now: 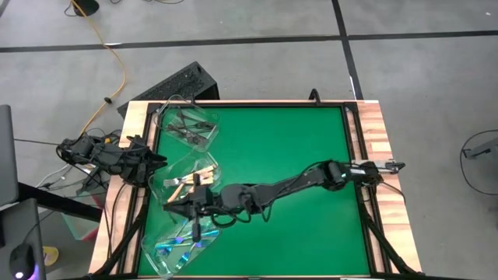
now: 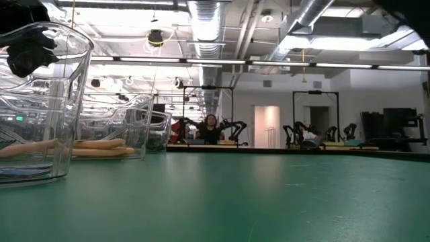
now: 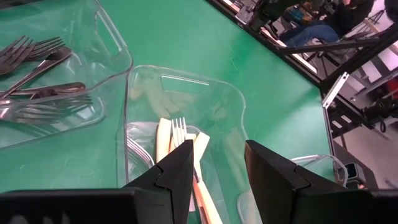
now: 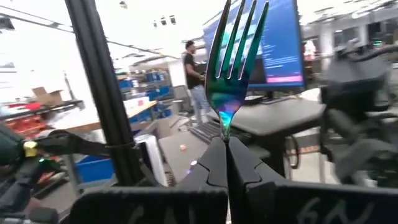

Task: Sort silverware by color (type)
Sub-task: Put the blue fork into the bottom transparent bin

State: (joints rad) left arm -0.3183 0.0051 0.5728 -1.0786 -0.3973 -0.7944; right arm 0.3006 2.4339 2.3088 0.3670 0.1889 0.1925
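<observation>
So, right gripper (image 4: 225, 163) clamped tight on blue-purple fork (image 4: 235, 59), tines sticking out past fingertips, held above near-left tub (image 1: 180, 247) where more shimmery forks (image 1: 184, 247) lie. Left gripper (image 3: 219, 168) parked at table's left edge, fingers apart, nothing between, hovering over middle tub (image 3: 180, 102) with cream-handled forks (image 3: 200, 165). Grey metal forks (image 3: 37, 81) piled in far tub (image 3: 106, 53). Person (image 2: 211, 128) sitting way back in room.

Iridescent fork (image 4: 237, 59) upright in right tool (image 4: 226, 163)
</observation>
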